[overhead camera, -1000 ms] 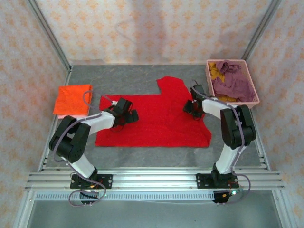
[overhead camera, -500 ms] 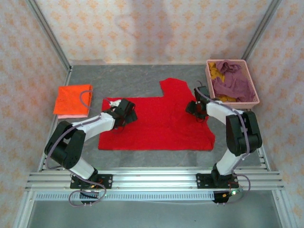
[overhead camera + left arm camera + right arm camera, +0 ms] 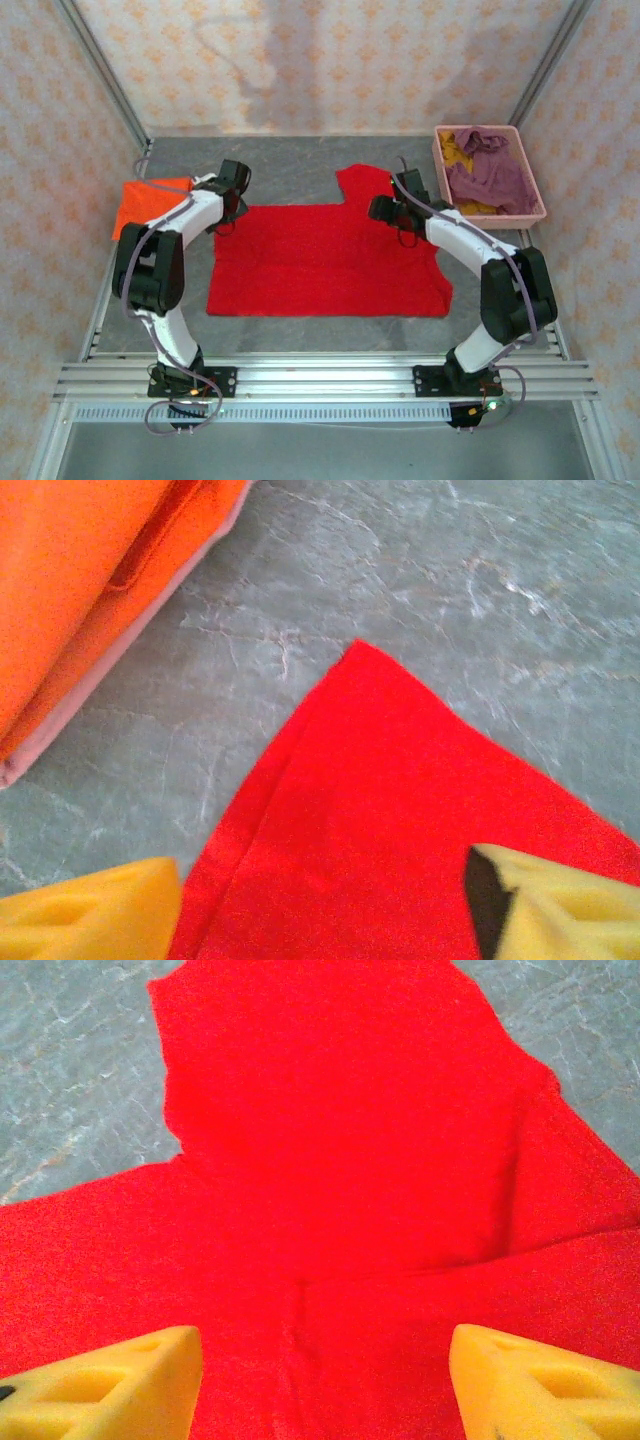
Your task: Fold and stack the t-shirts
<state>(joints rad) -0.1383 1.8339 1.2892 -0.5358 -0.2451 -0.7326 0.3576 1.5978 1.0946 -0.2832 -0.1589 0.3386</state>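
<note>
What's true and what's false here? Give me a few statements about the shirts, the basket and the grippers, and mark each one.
1. The red t-shirt lies spread flat on the table. True.
2. The orange t-shirt sits in the pink basket. False: it lies folded on the table, left of the red one.
3. A mauve-purple t-shirt is in the pink basket. True.
4. The right gripper is clamped on the red t-shirt. False: its jaws are open above the cloth.
5. The left gripper is at a corner of the red t-shirt. True.

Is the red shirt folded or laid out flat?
Laid out flat: the red t-shirt covers the table as one wide sheet, a sleeve sticking out.
</note>
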